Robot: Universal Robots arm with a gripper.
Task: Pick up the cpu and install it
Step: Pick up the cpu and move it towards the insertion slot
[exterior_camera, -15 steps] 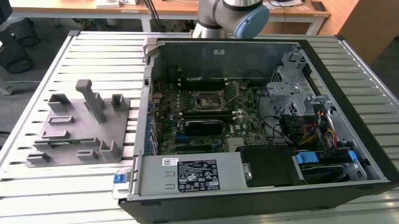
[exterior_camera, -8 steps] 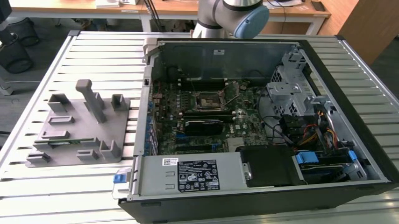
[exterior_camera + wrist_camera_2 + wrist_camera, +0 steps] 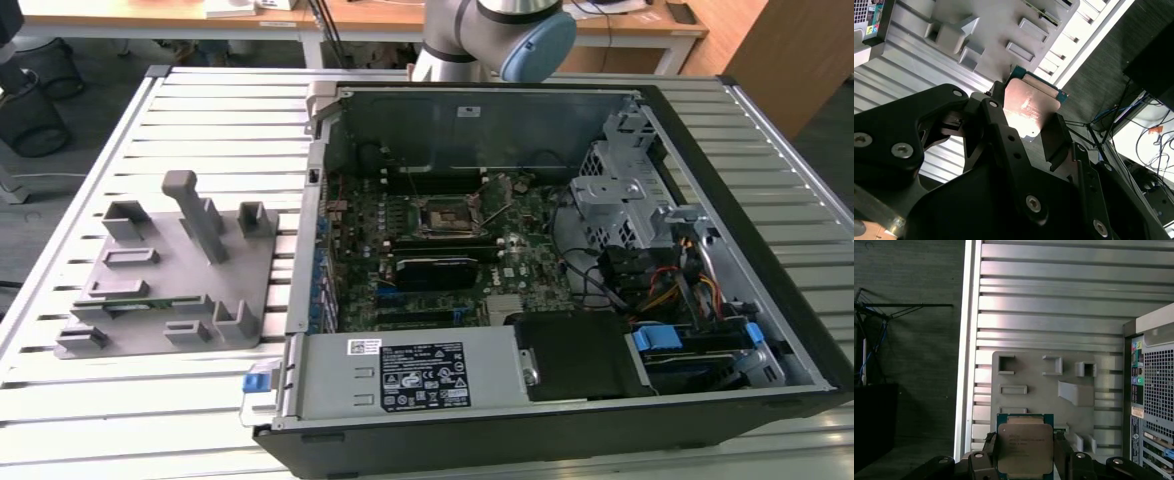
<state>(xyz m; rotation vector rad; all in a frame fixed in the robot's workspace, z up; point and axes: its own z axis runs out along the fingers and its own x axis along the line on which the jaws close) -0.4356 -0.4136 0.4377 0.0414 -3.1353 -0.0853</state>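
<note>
the jaws clamp the cpu [image 3: 1025, 447] between them, printed lid facing the first wrist view; beyond them the grey fixture [image 3: 1039, 400]; the exterior view shows the open case [image 3: 400, 125].

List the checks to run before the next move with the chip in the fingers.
1. Grip: the flat square silver-grey metal-topped chip sits between the black fingers of the gripper in the first wrist view: ok.
2. Chip straight in the grip, edges parallel to the fingers: ok.
3. Chip clear of the grey plastic fixture plate: apart from it, ok.
4. Black computer case lying open, green motherboard exposed: ok.
5. Black-framed square socket empty and unlatched: cannot tell.
6. Chip's corner mark matching the socket: cannot tell.
</note>
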